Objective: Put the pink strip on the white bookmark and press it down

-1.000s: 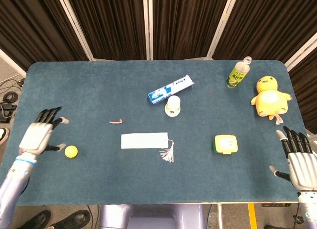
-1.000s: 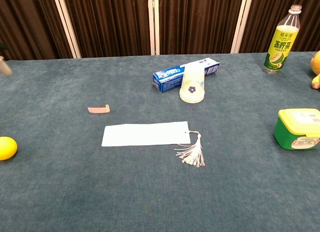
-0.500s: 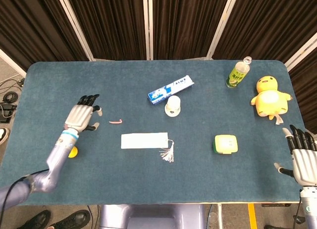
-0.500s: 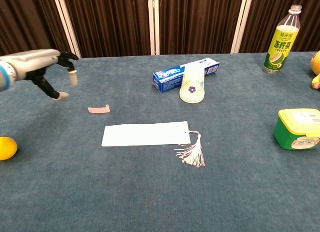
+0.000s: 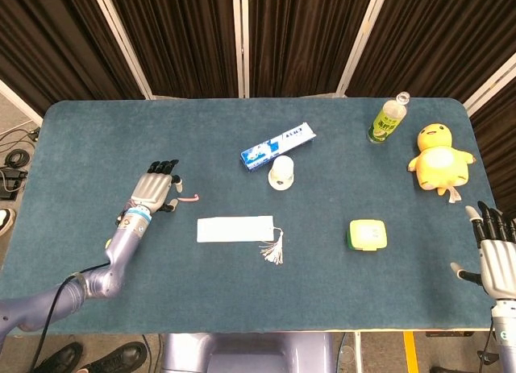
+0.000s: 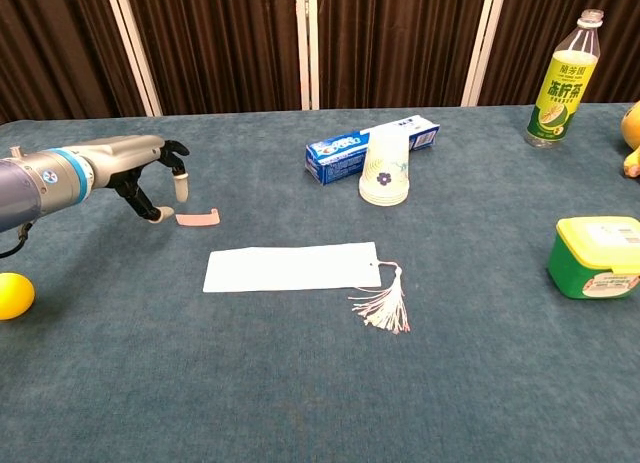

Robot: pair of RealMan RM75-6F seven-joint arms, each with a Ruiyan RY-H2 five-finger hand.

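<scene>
The pink strip (image 5: 189,199) (image 6: 197,219) lies on the blue table, up and left of the white bookmark (image 5: 235,229) (image 6: 291,267), whose pink tassel (image 6: 384,303) trails off its right end. My left hand (image 5: 154,194) (image 6: 140,168) hovers just left of the strip, fingers apart and pointing forward, holding nothing. The thumb tip is close beside the strip's left end; contact cannot be told. My right hand (image 5: 497,252) stays at the table's right edge, fingers spread and empty, seen only in the head view.
A yellow ball (image 6: 12,295) sits at the left. A toothpaste box (image 5: 277,146) and an upturned paper cup (image 5: 281,171) stand behind the bookmark. A green-yellow box (image 5: 368,234), a green bottle (image 5: 387,118) and a yellow plush duck (image 5: 440,157) occupy the right side.
My left hand has swept right from the table's left edge to just beside the pink strip. The right hand has drifted slightly toward the table's edge. Strip and bookmark have not moved.
</scene>
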